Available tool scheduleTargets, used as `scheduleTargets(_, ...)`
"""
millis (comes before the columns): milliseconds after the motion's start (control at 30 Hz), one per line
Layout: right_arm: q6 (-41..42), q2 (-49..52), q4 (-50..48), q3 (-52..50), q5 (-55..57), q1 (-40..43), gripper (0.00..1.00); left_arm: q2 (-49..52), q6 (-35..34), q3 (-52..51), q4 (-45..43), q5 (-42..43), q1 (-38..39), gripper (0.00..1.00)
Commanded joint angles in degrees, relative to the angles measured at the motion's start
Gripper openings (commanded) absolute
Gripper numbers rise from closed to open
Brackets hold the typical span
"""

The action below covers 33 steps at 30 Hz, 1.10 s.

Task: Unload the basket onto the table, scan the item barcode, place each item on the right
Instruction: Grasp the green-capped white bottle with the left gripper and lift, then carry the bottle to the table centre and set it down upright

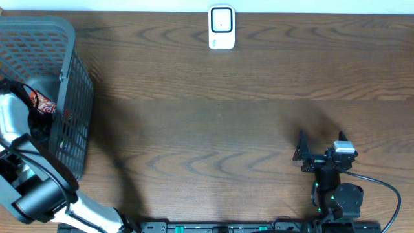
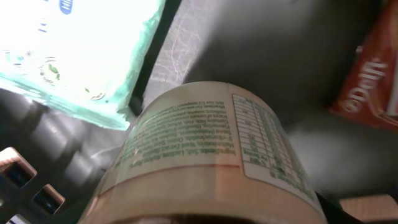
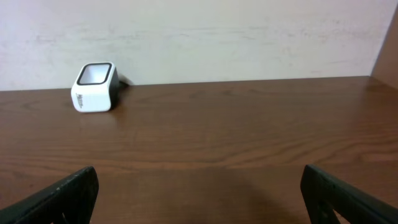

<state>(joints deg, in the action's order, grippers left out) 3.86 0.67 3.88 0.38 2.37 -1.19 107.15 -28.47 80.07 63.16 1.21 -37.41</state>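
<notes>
The item in my left wrist view is a round bottle with a cream label and green print. It fills the space at my left gripper's jaws and hides both fingers, and the gripper looks shut on it. No barcode shows on the side facing me. From overhead my left arm reaches down into the grey basket and hides that gripper. The white scanner stands at the table's far edge and also shows as the scanner in the right wrist view. My right gripper rests open and empty near the front right.
Inside the basket lie a white and green wipes packet and a red snack packet, both close beside the bottle. The basket's mesh wall rises around my left arm. A black cable loops by the right arm's base.
</notes>
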Motion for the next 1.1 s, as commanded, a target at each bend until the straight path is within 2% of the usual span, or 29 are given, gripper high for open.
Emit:
scheduleTargets(0,-0.26,-0.37,0.2,-0.07,0.31,-0.31,0.99,-5.05,0.33,2.91,1.7,-0.39,-0.2,0.65)
scheduleTargets(167,-0.26,-0.37,0.2,-0.07,0.31,-0.31,0.99,-12.02,0.35,4.96,3.23,-0.37,-0.17,0.65)
scheduleTargets(567,-0.26,-0.37,0.2,-0.07,0.31,-0.31,0.99,-38.47,0.35,8.2,1.2,1.03,-0.13,0.65)
scheduleTargets(700,-0.26,-0.37,0.2,-0.07,0.31,-0.31,0.99,-47.19,0.35,8.2,-2.23,10.93,-0.13,0.65)
scheduleTargets(867,-0.26,-0.37,0.2,-0.07,0.31,-0.31,0.99,-52.37,0.28,8.17,-3.89,25.46,-0.11,0.65)
scheduleTargets(1067,-0.26,-0.37,0.2,-0.07,0.31,-0.31,0.99,-52.0,0.09,6.73,-1.73,32.09,3.39,0.65)
